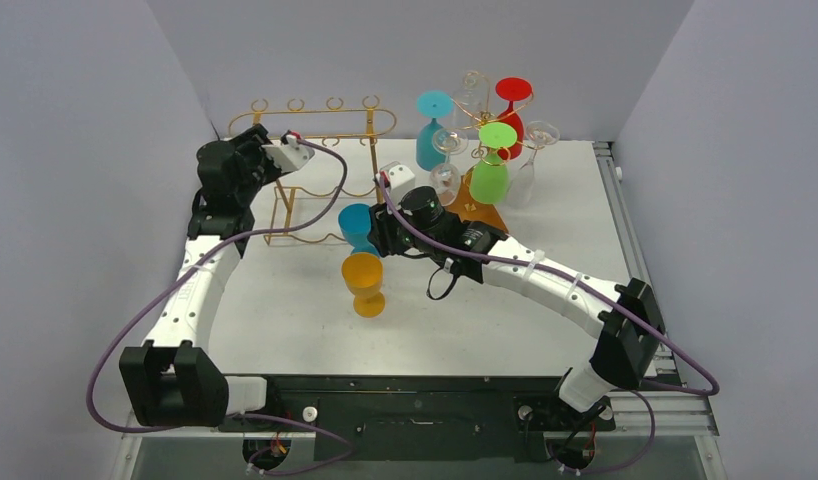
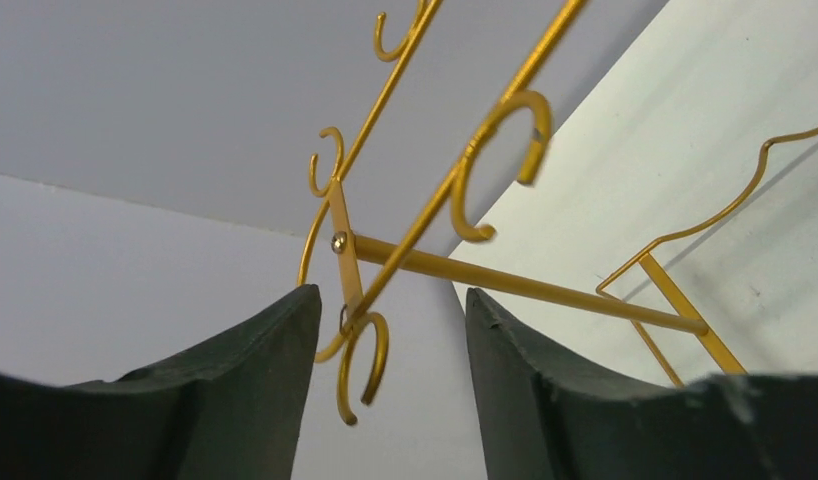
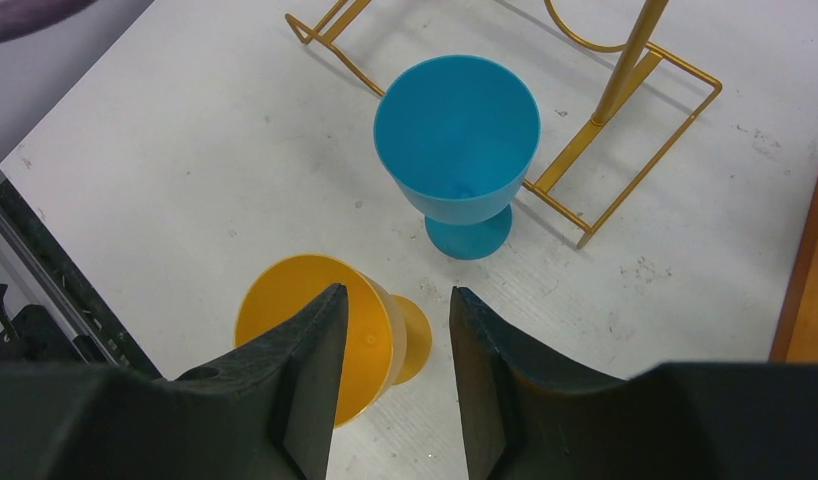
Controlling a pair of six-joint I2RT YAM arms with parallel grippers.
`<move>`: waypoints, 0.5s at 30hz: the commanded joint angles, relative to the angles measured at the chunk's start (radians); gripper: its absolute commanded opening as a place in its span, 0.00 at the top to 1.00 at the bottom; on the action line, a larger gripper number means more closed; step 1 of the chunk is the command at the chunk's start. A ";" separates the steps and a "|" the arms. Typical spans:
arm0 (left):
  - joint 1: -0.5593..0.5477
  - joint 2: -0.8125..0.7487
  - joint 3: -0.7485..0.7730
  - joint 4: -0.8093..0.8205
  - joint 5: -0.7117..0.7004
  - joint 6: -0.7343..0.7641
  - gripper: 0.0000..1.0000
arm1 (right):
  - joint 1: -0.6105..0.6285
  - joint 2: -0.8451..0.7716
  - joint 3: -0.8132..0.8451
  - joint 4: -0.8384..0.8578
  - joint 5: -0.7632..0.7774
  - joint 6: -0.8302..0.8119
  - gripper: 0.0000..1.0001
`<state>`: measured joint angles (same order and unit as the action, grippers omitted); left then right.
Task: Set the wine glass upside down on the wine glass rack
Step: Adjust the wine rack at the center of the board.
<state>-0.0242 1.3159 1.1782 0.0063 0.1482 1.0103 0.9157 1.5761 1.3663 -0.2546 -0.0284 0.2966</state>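
Note:
Two wine glasses stand upright on the table: an orange one (image 1: 364,283) (image 3: 285,320) and a blue one (image 1: 356,225) (image 3: 455,140) behind it. The empty gold wire wine glass rack (image 1: 325,113) (image 2: 525,285) stands at the back left, its foot frame (image 3: 625,190) beside the blue glass. My right gripper (image 1: 377,238) (image 3: 393,295) hovers open over the orange glass, its left finger above the bowl, holding nothing. My left gripper (image 1: 257,135) (image 2: 390,310) is up at the left end of the rack's top rail, open, with one hook (image 2: 355,365) hanging loose between its fingers.
A second rack (image 1: 485,120) on a wooden base (image 1: 480,212) stands at the back right, hung with teal, red, green and clear glasses upside down. Grey walls close in the table on the left, back and right.

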 commanded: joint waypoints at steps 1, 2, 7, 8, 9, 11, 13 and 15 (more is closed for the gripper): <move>-0.008 -0.062 -0.025 0.043 -0.022 -0.025 0.45 | -0.007 -0.048 -0.003 0.044 -0.015 0.000 0.62; -0.008 -0.065 -0.013 0.023 -0.019 -0.045 0.42 | -0.005 -0.046 -0.003 0.042 -0.013 0.001 0.62; -0.008 -0.077 0.083 -0.144 0.010 -0.159 0.17 | -0.006 -0.026 0.001 0.036 0.022 0.018 0.58; -0.008 -0.085 0.097 -0.174 0.019 -0.183 0.13 | -0.005 -0.020 0.001 0.037 0.025 0.024 0.57; -0.008 -0.093 0.110 -0.209 0.029 -0.206 0.10 | -0.005 -0.011 0.004 0.038 0.038 0.033 0.56; -0.008 -0.114 0.130 -0.272 0.053 -0.260 0.00 | -0.003 0.010 0.012 0.031 0.071 0.043 0.55; -0.008 -0.138 0.146 -0.323 0.069 -0.311 0.04 | 0.000 0.029 0.013 0.044 0.088 0.047 0.53; -0.008 -0.158 0.180 -0.404 0.092 -0.366 0.04 | 0.006 0.050 0.021 0.056 0.112 0.050 0.51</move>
<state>-0.0303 1.2316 1.2625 -0.2478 0.1768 0.7921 0.9161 1.5913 1.3628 -0.2520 0.0143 0.3264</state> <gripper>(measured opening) 0.965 0.474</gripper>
